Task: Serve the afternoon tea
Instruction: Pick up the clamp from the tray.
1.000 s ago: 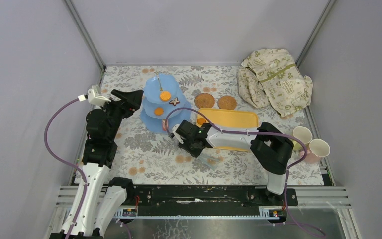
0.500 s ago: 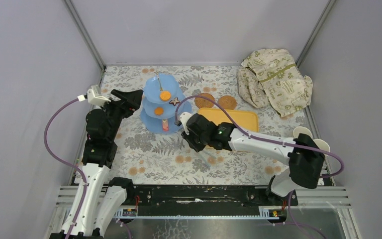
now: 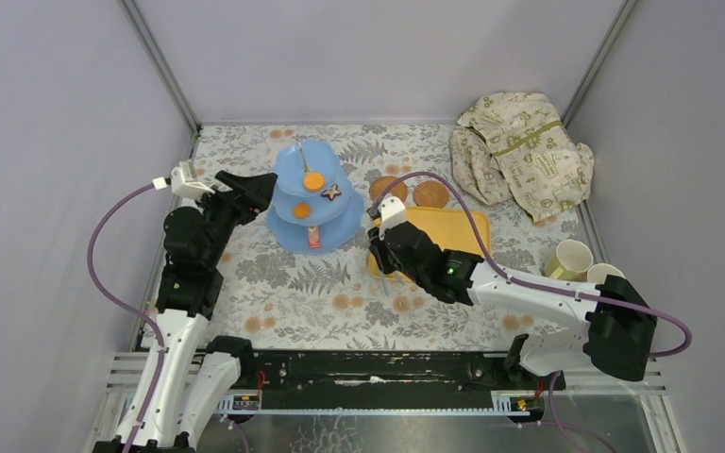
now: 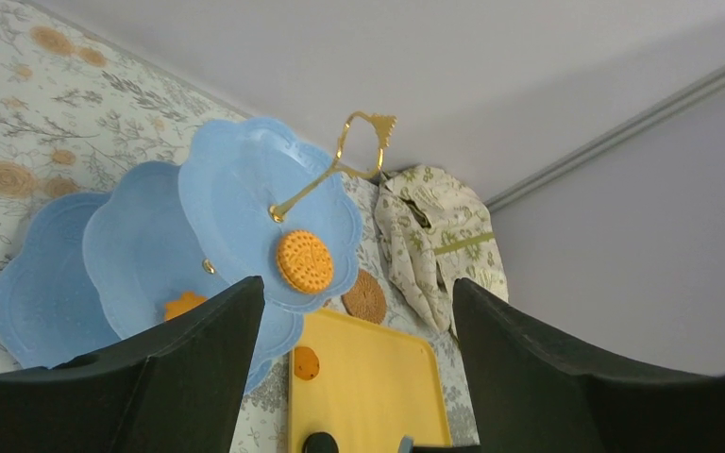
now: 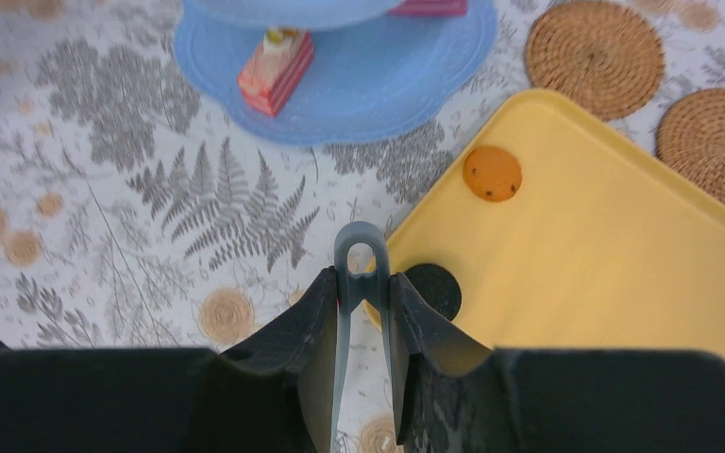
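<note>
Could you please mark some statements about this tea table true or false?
The right gripper grips grey tongs. True.
The yellow tray is bare. False: an orange biscuit and a dark biscuit lie on it.
A round biscuit lies on the top tier of the blue stand. True.
The cups stand on the coasters. False: the coasters are bare; the cups sit well to their right.
The left gripper is shut. False: it is open.

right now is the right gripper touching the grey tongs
Touching. The right wrist view shows the grey tongs pinched between the right gripper: its two fingers each press against one tong arm, with no gap.
</note>
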Controlling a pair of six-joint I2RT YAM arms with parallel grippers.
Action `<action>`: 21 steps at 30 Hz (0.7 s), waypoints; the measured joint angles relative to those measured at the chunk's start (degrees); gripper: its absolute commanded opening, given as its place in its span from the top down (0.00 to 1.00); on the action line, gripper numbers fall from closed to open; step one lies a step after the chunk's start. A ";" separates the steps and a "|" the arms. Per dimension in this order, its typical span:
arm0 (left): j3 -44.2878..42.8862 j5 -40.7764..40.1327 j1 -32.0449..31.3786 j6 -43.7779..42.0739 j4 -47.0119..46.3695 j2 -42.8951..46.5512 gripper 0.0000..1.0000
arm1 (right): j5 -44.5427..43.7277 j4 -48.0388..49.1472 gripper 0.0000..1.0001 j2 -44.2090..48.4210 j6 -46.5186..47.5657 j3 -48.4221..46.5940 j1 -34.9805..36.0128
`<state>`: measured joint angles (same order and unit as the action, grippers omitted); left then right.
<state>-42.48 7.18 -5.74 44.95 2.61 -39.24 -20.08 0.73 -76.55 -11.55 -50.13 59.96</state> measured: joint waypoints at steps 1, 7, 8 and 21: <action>0.04 0.59 -0.22 -0.22 -0.02 0.00 0.20 | -0.59 0.59 0.76 0.50 -0.42 0.07 -0.15; 0.85 3.39 -3.67 -1.92 -0.02 0.00 0.22 | -2.89 4.83 0.75 2.19 -1.68 0.07 -1.16; 1.07 3.34 -4.90 -2.25 -0.02 0.00 0.22 | -3.06 5.20 0.75 2.29 -1.79 0.09 -1.36; 2.58 0.02 -17.35 -4.85 0.26 0.11 0.23 | -15.26 23.17 0.74 4.26 -1.70 11.32 -6.62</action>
<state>-39.90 7.20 -23.09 40.10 2.87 -39.13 -35.33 23.90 -72.29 -13.26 -38.81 53.34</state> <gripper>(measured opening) 0.774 0.285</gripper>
